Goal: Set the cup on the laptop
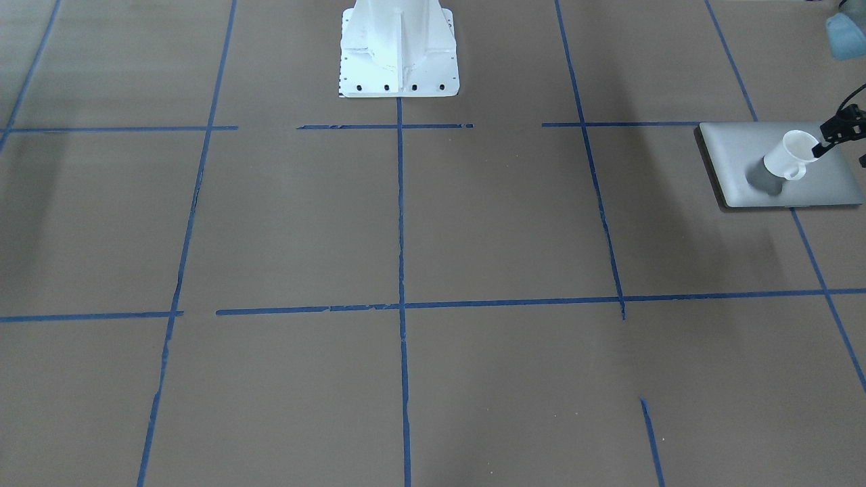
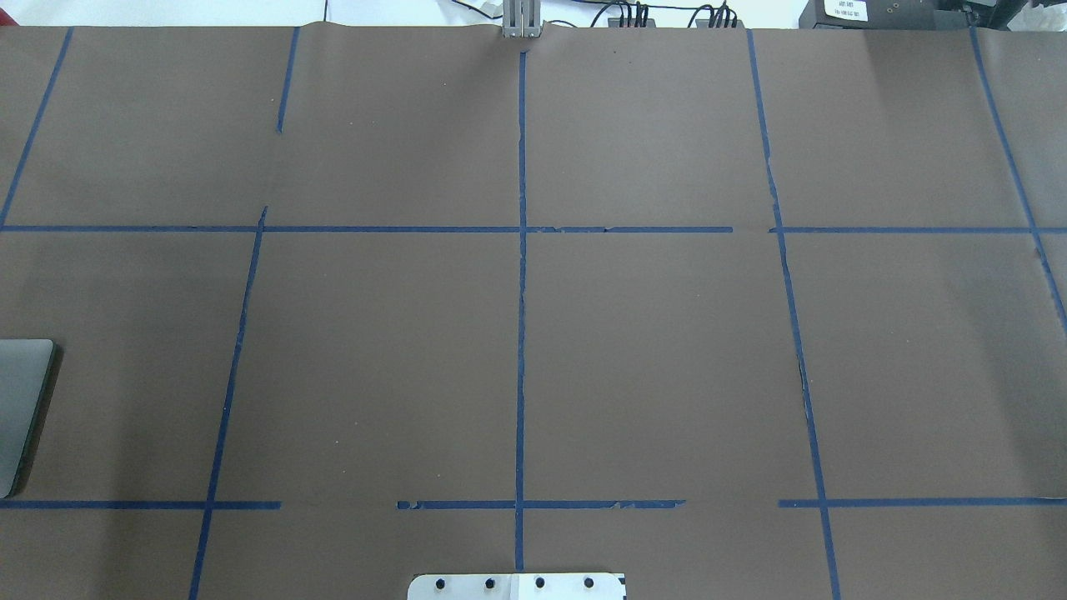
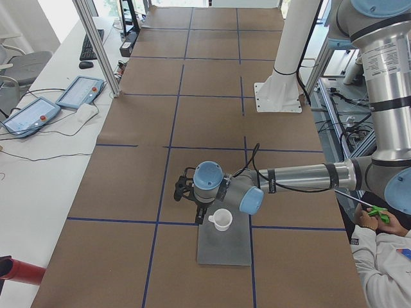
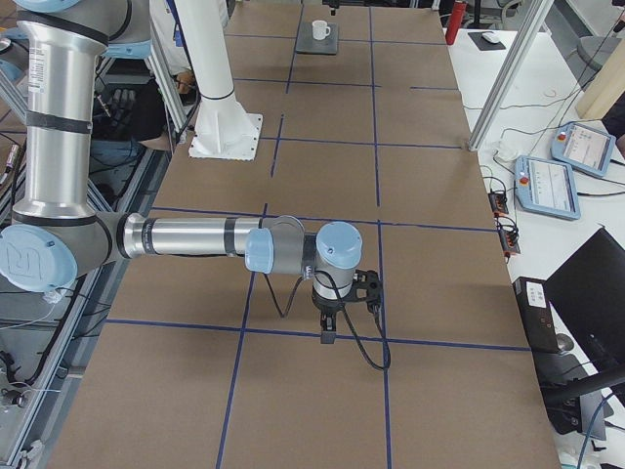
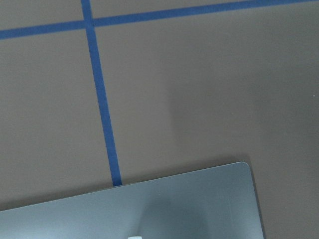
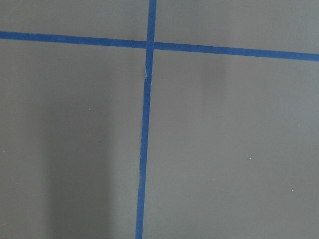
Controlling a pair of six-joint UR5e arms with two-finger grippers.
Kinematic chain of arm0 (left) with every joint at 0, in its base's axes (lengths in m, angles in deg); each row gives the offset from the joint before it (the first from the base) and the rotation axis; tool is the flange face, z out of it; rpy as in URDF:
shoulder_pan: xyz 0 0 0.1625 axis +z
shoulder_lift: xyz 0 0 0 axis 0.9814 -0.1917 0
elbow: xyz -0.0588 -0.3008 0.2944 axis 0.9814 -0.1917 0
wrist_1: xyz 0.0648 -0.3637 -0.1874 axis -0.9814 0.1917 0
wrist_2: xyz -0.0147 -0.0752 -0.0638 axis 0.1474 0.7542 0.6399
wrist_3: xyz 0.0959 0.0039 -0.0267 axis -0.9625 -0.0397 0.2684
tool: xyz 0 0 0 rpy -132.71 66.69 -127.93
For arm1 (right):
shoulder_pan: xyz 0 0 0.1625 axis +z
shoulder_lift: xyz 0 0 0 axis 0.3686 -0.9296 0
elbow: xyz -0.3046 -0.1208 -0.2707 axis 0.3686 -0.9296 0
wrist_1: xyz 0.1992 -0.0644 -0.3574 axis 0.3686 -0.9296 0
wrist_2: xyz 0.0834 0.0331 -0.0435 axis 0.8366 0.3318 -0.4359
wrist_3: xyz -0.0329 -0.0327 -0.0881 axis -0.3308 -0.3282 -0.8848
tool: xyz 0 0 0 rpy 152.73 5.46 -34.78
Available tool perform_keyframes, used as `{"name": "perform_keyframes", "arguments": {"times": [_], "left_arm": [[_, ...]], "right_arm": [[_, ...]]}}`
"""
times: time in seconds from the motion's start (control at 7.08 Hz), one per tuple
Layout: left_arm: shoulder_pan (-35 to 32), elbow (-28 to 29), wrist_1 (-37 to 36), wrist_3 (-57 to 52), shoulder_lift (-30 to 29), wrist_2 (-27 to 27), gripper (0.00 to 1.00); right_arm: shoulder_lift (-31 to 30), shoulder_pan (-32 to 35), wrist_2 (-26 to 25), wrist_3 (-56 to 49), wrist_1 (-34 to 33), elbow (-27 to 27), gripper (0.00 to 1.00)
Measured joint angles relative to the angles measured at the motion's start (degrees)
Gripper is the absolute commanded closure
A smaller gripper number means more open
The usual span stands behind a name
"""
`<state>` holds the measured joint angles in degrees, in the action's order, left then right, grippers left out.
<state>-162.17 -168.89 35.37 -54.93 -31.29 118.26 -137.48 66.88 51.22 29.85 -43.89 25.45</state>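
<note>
The silver-grey laptop (image 1: pixel 778 182) lies shut at the table's edge on my left side. It also shows in the overhead view (image 2: pixel 21 408), the exterior left view (image 3: pixel 225 247) and the left wrist view (image 5: pixel 199 204). The white cup (image 1: pixel 788 155) is upright over the lid, on it or just above it; I cannot tell which. My left gripper (image 1: pixel 820 147) is open, beside the cup (image 3: pixel 221 220). My right gripper (image 4: pixel 327 330) hangs over bare table far from the laptop; I cannot tell its state.
The white robot pedestal (image 1: pixel 399 54) stands at the table's middle back. Blue tape lines (image 1: pixel 400 304) grid the brown table. Teach pendants (image 3: pixel 80 93) lie on a side table. A person (image 3: pixel 385 256) sits beside the robot.
</note>
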Motion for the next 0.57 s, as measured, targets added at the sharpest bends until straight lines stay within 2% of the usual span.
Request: {"name": "perform_keyframes", "arguments": {"times": [0.28,0.57], "left_arm": [[-9.1,-1.3,-15.2,-14.2,-2.7,-3.4,0.0],[-14.4,-4.1,-27.8,-20.3,-6.5,-5.3,0.0]], "right_arm": [[0.0,0.0,0.0,0.0,0.0,0.0,0.0],[0.0,0.0,0.0,0.0,0.0,0.0,0.0]]}}
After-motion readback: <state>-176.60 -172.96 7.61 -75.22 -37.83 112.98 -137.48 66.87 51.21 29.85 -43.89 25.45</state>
